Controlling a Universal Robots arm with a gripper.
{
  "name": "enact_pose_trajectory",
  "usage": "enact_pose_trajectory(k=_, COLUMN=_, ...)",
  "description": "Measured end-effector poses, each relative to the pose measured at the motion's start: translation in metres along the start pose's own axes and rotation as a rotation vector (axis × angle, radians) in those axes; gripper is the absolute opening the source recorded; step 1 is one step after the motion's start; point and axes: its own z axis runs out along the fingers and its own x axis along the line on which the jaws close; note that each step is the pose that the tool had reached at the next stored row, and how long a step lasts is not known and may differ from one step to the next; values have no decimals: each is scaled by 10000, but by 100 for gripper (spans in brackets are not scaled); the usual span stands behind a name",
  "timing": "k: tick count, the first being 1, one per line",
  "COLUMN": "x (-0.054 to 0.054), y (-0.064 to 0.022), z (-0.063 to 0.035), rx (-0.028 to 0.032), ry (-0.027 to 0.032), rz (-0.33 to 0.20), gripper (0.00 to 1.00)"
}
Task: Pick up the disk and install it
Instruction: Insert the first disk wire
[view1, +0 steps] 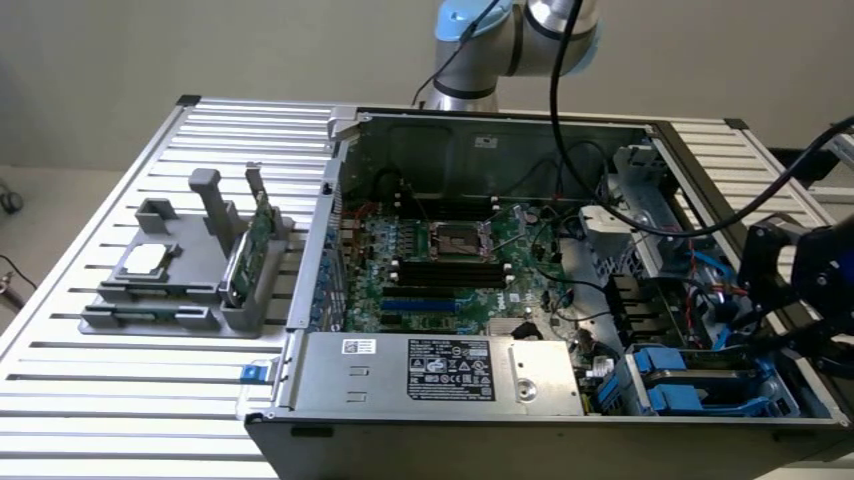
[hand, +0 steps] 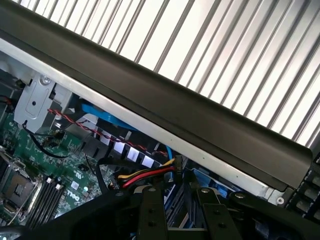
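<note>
an open computer case (view1: 481, 135) lies on a slatted metal surface (view1: 134, 390). red and yellow cables (hand: 145, 175) run just beside the gripper (hand: 182, 222). farther from it, inside the case, a green motherboard (view1: 441, 295) shows its cpu socket (view1: 461, 240) and dark memory slots (view1: 447, 272), with a silver power supply (view1: 441, 370) alongside. well apart, outside the case, a grey holder (view1: 167, 318) carries a processor chip (view1: 144, 262) and an upright green circuit card (view1: 251, 245).

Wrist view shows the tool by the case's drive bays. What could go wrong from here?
1. The red-yellow-black wire bundle lies right at the tool; it could snag or get pinched.
2. The case wall runs close alongside the tool; a sideways drift might strike it.
</note>
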Motion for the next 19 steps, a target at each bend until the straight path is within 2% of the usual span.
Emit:
enact_pose_trajectory(k=14, x=-9, y=39, z=6, rx=-29, ry=67, rz=-18, gripper=31)
enact_pose_trajectory(k=15, x=-9, y=39, z=6, rx=-31, ry=70, rz=-18, gripper=29)
enact_pose_trajectory(k=16, x=-9, y=40, z=5, rx=-30, ry=71, rz=-18, gripper=22)
enact_pose_trajectory(k=19, x=-9, y=39, z=6, rx=-28, ry=80, rz=-16, gripper=18)
